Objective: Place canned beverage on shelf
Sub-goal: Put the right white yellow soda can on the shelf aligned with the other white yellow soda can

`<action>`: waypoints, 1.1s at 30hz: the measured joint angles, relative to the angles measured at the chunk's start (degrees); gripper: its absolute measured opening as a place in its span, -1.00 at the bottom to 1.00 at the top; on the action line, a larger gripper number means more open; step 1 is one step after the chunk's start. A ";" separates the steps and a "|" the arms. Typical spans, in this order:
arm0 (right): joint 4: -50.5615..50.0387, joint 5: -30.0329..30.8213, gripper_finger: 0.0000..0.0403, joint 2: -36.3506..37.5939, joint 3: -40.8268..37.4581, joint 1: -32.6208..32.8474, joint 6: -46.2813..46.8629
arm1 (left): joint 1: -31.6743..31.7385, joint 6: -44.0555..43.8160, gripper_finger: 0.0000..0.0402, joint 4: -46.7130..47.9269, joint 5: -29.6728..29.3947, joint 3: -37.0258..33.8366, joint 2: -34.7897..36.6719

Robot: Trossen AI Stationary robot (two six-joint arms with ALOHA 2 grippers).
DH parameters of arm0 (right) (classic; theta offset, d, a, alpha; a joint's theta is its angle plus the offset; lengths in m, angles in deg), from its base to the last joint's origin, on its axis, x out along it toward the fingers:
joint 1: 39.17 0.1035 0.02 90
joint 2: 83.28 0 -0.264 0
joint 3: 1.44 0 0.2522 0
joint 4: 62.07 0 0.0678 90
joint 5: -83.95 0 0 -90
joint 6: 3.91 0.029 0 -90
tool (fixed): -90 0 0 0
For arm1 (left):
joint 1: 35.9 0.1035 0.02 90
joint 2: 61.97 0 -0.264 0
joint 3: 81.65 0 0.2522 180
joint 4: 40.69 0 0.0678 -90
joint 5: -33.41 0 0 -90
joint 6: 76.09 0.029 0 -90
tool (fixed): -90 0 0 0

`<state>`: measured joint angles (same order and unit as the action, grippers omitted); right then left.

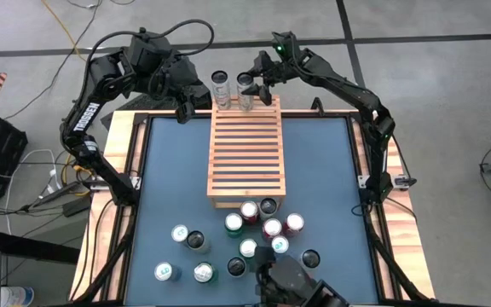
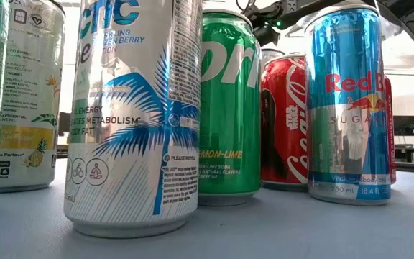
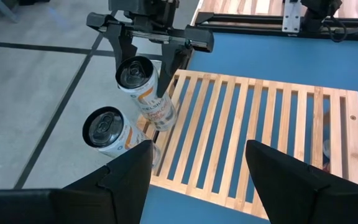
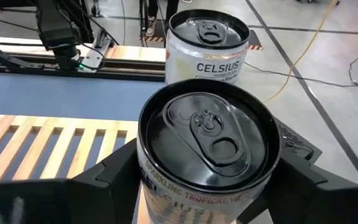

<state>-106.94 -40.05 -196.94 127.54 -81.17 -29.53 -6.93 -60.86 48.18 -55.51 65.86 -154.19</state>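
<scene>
The shelf (image 1: pixel 245 158), a slatted light wood rack, lies in the middle of the blue table. At its far end stand two white Celsius cans. The left one (image 1: pixel 220 88) stands free at the far left corner (image 3: pixel 112 132). My right gripper (image 1: pixel 251 85) is part open around the right one (image 4: pixel 207 143), which also shows in the left wrist view (image 3: pixel 145 87). My left gripper (image 3: pixel 197 174) hovers open at the shelf's far left (image 1: pixel 190 101) with nothing between its fingers. My right gripper has the can's upper wall (image 3: pixel 143 81), just below the rim, between its two fingers (image 3: pixel 122 53), one on either side. The fingers come from the right, slanting down. The can is about upright with its base (image 3: pixel 165 121) at the shelf's farthest slat; whether it rests there I cannot tell.
Several more cans (image 1: pixel 258 230) stand grouped on the table's near half, just past the shelf's near end; the low view looks at them close up (image 2: pixel 135 115). The shelf's slats (image 3: pixel 253 130) nearer than the two cans are bare.
</scene>
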 joint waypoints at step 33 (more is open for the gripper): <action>3.52 7.16 0.37 0.04 -0.02 2.40 -1.96 | 0.00 1.07 0.23 0.02 -0.41 0.00 0.00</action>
<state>-103.42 -32.89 -196.90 127.52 -78.76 -31.49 -6.93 -59.79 48.20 -55.92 65.86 -154.19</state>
